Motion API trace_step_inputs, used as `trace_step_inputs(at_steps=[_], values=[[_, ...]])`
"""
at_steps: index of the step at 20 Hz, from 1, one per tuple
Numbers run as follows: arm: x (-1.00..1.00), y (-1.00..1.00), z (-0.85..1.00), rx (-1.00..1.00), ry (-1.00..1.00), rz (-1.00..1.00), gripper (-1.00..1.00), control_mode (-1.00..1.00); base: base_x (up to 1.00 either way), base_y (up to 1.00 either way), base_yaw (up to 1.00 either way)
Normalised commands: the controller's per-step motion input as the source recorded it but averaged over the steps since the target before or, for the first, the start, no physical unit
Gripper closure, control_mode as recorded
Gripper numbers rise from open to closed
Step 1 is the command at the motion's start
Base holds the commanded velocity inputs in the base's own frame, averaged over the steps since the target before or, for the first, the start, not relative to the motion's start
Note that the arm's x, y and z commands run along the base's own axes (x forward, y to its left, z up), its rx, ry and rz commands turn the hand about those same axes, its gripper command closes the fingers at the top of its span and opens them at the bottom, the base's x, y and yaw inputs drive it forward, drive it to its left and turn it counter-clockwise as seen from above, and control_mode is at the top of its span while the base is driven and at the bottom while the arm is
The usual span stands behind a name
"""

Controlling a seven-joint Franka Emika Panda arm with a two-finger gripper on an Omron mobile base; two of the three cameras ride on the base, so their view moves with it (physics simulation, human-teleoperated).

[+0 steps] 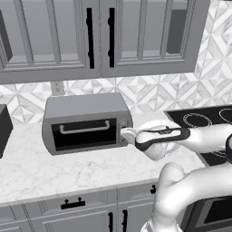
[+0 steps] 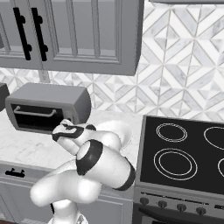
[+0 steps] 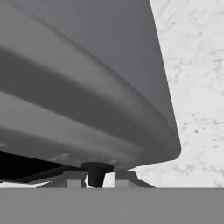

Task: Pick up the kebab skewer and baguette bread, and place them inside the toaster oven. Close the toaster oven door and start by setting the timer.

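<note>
You'll find the gripper [image 1: 123,134] at the right end of the toaster oven's front, fingers pinched on a small dark knob [image 3: 96,171] of its side panel. The toaster oven [image 1: 84,121] sits on the marble counter [image 1: 41,170], long axis running left to right, front facing you. Its door [image 1: 84,132] is closed, the silver handle lying level along the top. Farther right lies the black stovetop [image 2: 183,153].

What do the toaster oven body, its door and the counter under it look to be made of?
Toaster oven: matte grey shell with faint brushed streaks close up in the hand view, probably metal. Toaster oven door: dark glossy panel, likely glass, in a grey frame with a thin silvery bar handle. Counter: white with grey veining, seemingly marble or stone.
</note>
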Motion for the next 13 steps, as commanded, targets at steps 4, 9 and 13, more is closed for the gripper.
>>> trace_step_inputs(at_steps=[4,9,13], values=[[0.00,-0.29,-0.07,0.35,-0.07,0.09,1.00,-1.00,0.00,0.00,0.00],[0.00,-0.25,-0.06,0.36,-0.09,0.13,1.00,-1.00,0.00,0.00,0.00],[0.00,-0.12,-0.01,0.31,-0.05,0.13,1.00,-1.00,0.00,0.00,0.00]])
